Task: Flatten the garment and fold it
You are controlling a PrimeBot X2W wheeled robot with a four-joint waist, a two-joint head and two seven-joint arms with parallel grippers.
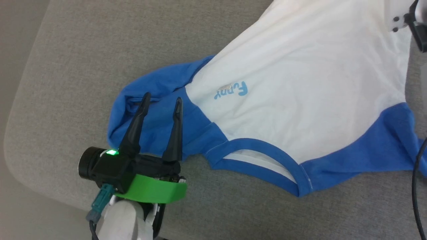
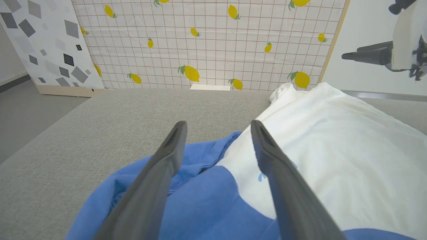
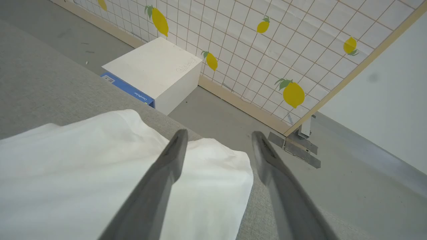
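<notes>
Staged robot-test lab: free-standing lemon-print backdrop (image 2: 206, 46), bare grey floor (image 3: 227, 120), padded grey table (image 2: 133, 113).

left gripper (image 1: 161, 100) | jaws wide, tips over blue sleeve (image 1: 156, 80) | shirt (image 1: 300, 83) body lies to its right | grey pad (image 1: 83, 50) beneath

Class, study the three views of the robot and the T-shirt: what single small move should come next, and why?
Probably lower the left gripper and close it on the bunched blue sleeve, so it can be pulled flat. Its jaws stand open over that sleeve, which lies rumpled and folded on itself, while the rest of the garment lies fairly smooth on the grey surface.
</notes>
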